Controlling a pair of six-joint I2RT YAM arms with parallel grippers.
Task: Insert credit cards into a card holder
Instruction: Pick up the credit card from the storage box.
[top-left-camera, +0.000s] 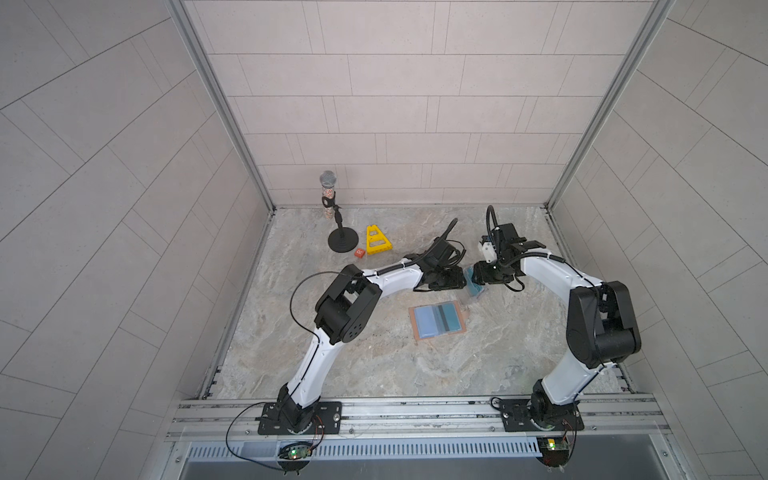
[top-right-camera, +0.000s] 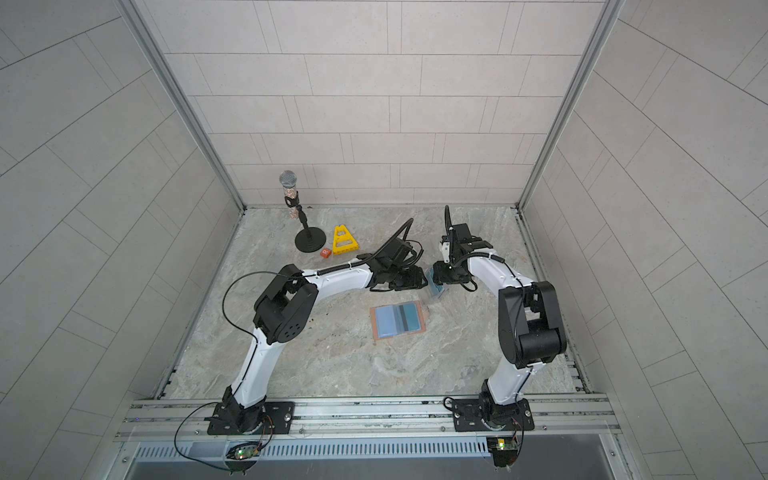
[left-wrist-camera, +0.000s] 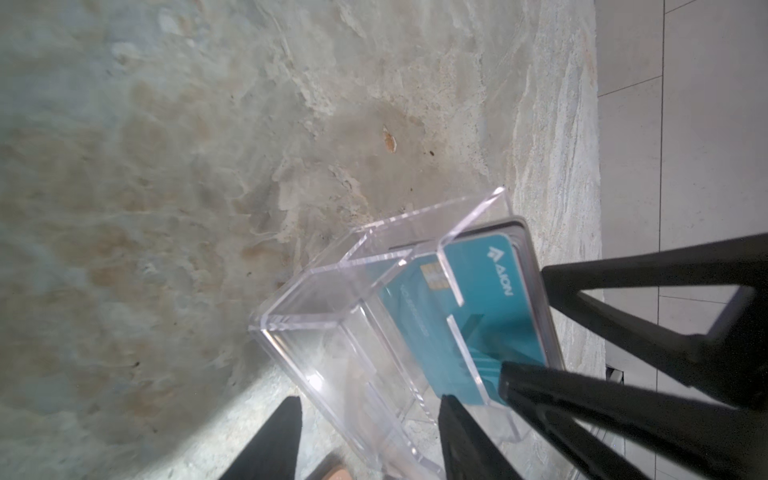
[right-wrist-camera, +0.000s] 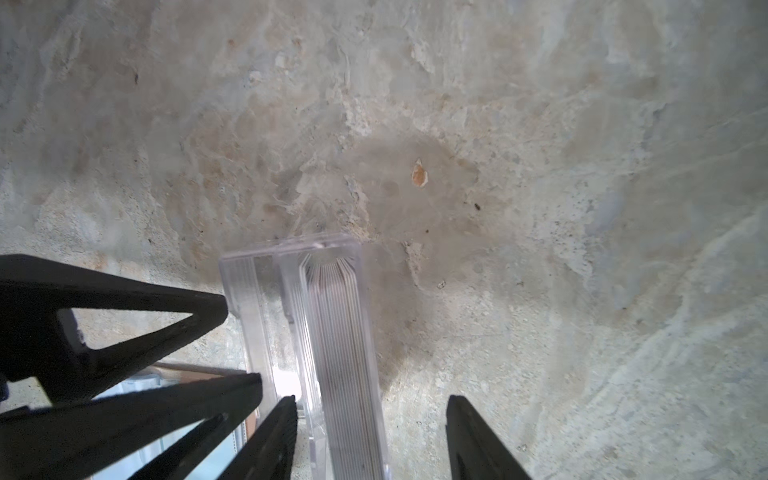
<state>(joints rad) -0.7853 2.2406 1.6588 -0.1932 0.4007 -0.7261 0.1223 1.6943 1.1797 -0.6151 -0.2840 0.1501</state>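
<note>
On the marbled worktop (top-left-camera: 374, 374), the tan-pink leather-like booklet card holder (top-left-camera: 412, 324) lies open just beside the clear plastic box stand (top-left-camera: 478, 294). Teal plastic credit cards (left-wrist-camera: 490, 299) stand upright inside the stand. The right tool (right-wrist-camera: 370, 415), spread, straddles their stack's thickness. The left tool (left-wrist-camera: 370, 419), also spread, flanks the stand.

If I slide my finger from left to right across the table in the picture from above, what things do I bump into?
Microphone on its stand → little orange tile → yellow triangle piece → open card holder with cards in it → clear plastic stand holding more cards.
</note>
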